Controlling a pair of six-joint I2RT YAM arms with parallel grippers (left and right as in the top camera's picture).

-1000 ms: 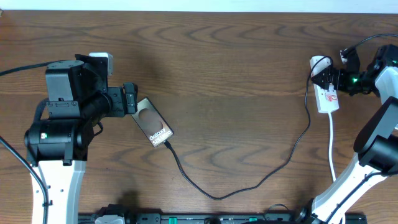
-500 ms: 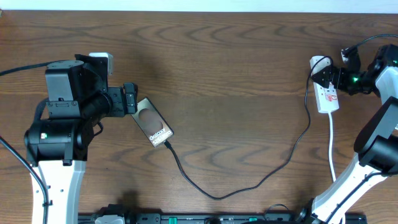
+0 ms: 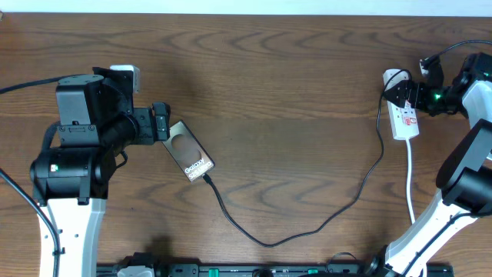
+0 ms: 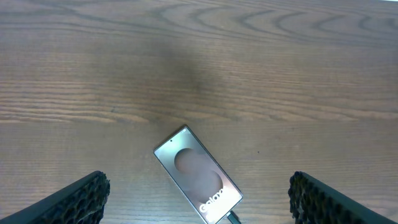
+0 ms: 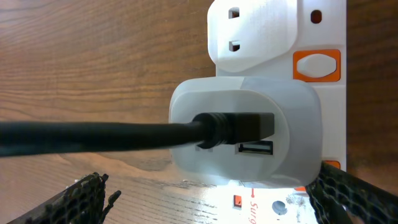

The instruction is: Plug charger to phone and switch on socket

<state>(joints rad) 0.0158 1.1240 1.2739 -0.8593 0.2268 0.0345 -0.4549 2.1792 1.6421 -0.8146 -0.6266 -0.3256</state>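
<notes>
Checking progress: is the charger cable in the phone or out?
In, it seems: the cable ends right at the bottom edge of the phone in overhead and left wrist views.

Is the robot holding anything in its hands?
No. Both grippers are open: the left gripper near the phone, the right gripper by the socket.

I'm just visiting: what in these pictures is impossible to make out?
- Whether the charger tip sits fully in the phone: the left wrist frame edge cuts it off, overhead too small.
- Whether the socket is switched on: overhead too small, right wrist shows only an orange button.
</notes>
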